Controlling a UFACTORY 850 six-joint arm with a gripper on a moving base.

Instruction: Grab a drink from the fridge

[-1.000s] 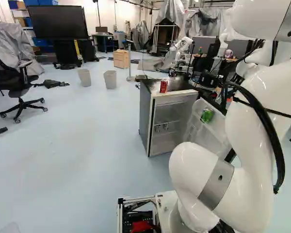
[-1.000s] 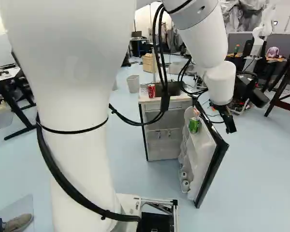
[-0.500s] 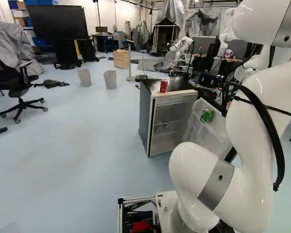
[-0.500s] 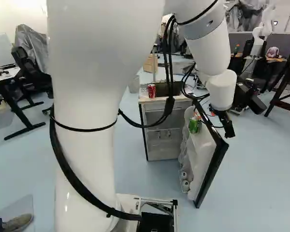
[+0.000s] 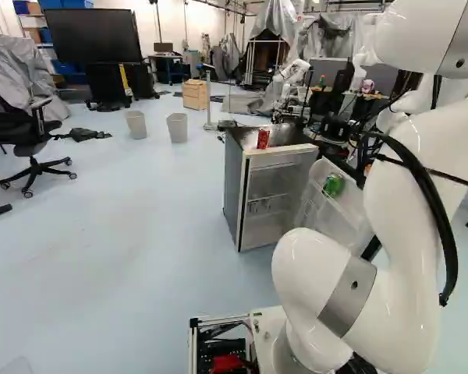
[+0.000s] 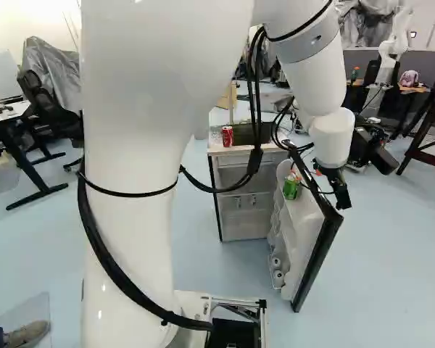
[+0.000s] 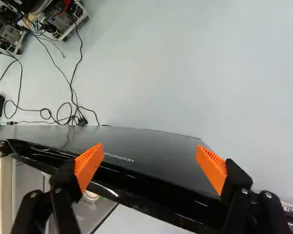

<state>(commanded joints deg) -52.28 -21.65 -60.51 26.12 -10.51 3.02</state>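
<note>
Pale floor (image 7: 185,73) | gripper (image 7: 150,150) spread wide — by fridge door (image 7: 156,170) | low swing might bump it (green can (image 6: 291,187) could fall)

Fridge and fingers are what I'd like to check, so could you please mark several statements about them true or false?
1. The fridge has its door open. True.
2. The red can is inside the fridge. False: it stands on top of the fridge.
3. The green can is on the inner side of the door. True.
4. The fingers are closed on the green can. False: they stand apart, gripping nothing.
</note>
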